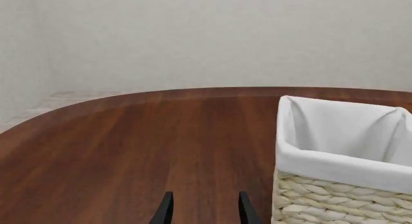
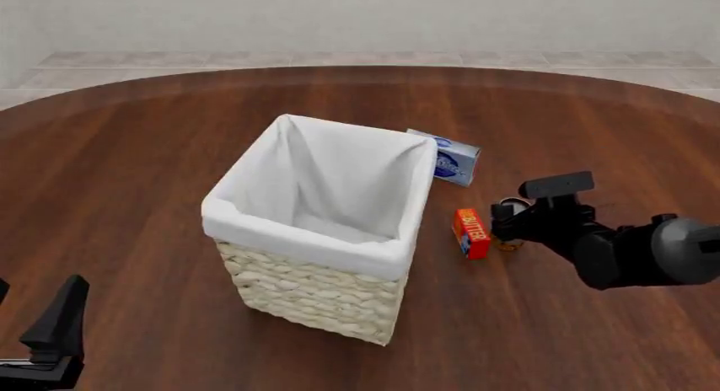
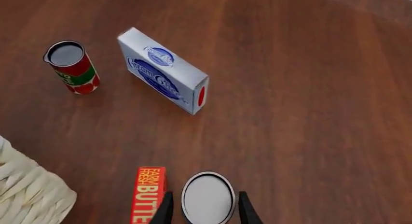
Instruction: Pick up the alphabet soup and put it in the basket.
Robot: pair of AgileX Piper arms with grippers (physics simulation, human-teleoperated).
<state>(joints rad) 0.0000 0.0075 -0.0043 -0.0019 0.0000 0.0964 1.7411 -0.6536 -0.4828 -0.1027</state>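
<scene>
Wood table (image 2: 147, 155) fills our front view, pale wall behind. We see the basket (image 2: 320, 239) mid-frame, the alphabet soup (image 3: 207, 197) between our right gripper (image 3: 203, 207)'s open fingers, left gripper (image 1: 203, 209) open over bare wood.

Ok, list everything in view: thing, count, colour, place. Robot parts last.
table: one, dark reddish-brown wood, under everything.
basket: one, cream wicker with white liner, middle of the table, nothing visible inside it.
alphabet soup: one can, pale silvery top, between the right claw's fingers, beside the butter box.
butter box: one, red-orange with yellow lettering, right of the basket.
blue-and-white box: one, behind the basket's far right corner.
red-and-green can: one, upright, left of the blue-and-white box in the right wrist view; hidden in the front view.
left claw: one, black, open, low at the near left, over bare table.
right claw: one, black, open, straddling the soup can.
</scene>
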